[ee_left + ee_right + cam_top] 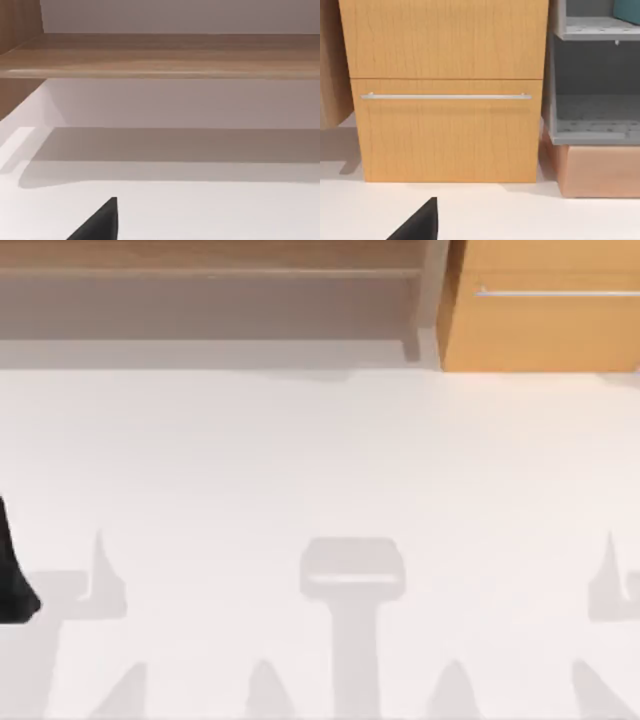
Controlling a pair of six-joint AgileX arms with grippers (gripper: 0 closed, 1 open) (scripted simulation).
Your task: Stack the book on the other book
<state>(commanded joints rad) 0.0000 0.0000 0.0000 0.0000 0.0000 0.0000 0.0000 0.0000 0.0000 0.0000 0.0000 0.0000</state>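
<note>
Books: location cannot be told; judged stiff, flat and moderately heavy, best pinched across one long edge. Bench (320, 460): white. Left hand (12, 575): at the bench's left edge, finger state cannot be told. Wooden shelf (200, 270) and drawer cabinet (445, 90) along the far edge.

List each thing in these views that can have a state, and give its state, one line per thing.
Drawer cabinet: drawers shut, bar handle level.
Wooden shelf: bare where visible.
Grey rack: open-fronted, a teal item on its upper level.
Left arm: at the table's left edge, idle.
</note>
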